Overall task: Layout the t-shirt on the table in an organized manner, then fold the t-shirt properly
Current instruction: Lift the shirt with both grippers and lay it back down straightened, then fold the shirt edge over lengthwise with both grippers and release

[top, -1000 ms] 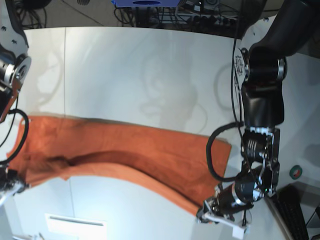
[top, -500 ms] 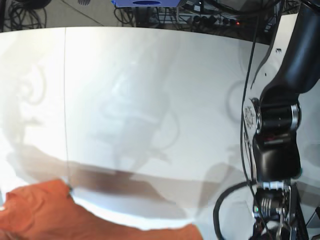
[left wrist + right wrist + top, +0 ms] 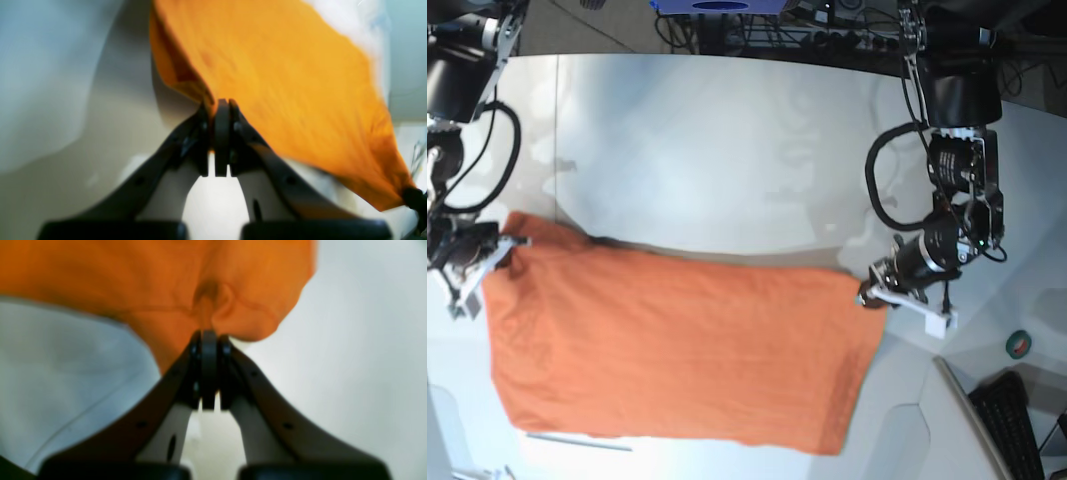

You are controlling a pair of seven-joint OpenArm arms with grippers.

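— So where is the t-shirt (image 3: 677, 345) right now?

— Stretched out between the two arms over the white bench (image 3: 727, 140), hanging as a wide orange sheet with its lower edge sagging toward the near side of the bench. In the base view, its top edge runs from one gripper to the other.

— And the left gripper (image 3: 868, 295)?

— Its fingers (image 3: 222, 133) are pressed together, pinching the corner of the t-shirt (image 3: 283, 83) on that side; the wrist view shows cloth fanning away from the fingertips.

— Same on the other side?

— Yes. The right gripper (image 3: 512, 243) has its fingers (image 3: 208, 373) clamped on a puckered fold of the t-shirt (image 3: 166, 283), with the fabric bunching just above the tips.

— Anything else near the t-shirt?

— A green roll of tape (image 3: 1019, 345) lies well apart from it, beyond the left arm, and a dark seam line (image 3: 557, 130) crosses the bench above the shirt's top edge.
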